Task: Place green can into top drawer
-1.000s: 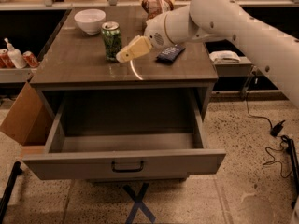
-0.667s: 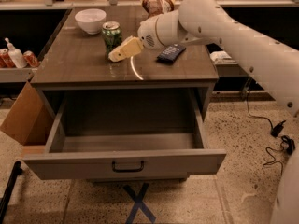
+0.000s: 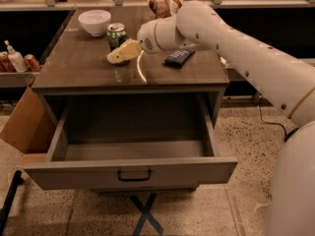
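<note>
The green can [image 3: 116,35] is seen upright on the tabletop [image 3: 83,68] beside a white bowl [image 3: 94,21]; the top drawer [image 3: 128,173] is pulled open below. The gripper [image 3: 123,52] is positioned just in front of the can, and its opening and any hold cannot be told.

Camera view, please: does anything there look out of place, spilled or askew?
Nothing stands out. The green can stands upright on the tabletop, the end effector is close by it, and the top drawer is pulled open.

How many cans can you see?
3. The green can stands on the table by the gripper; two red cans sit on the left shelf. More may be hidden.
</note>
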{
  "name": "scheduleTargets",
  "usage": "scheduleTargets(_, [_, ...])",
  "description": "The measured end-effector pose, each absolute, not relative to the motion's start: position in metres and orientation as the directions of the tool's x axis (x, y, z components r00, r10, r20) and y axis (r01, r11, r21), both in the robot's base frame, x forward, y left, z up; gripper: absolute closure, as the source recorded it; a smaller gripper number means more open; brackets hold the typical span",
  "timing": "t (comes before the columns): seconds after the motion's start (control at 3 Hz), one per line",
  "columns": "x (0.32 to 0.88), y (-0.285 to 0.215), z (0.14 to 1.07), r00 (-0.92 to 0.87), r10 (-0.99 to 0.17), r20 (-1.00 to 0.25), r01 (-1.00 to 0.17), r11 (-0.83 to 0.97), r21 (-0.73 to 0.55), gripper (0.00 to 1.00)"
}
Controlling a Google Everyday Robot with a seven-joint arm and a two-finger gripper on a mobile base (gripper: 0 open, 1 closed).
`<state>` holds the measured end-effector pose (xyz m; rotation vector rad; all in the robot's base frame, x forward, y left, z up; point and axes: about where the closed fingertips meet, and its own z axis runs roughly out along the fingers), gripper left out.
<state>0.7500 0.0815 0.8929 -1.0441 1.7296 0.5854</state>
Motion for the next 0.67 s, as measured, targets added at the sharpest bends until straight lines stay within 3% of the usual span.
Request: scheduleTargets(0.67, [0.766,0.101,0.896,-0.118,-0.328,-0.937,-0.846,0.528,-0.079,0.02])
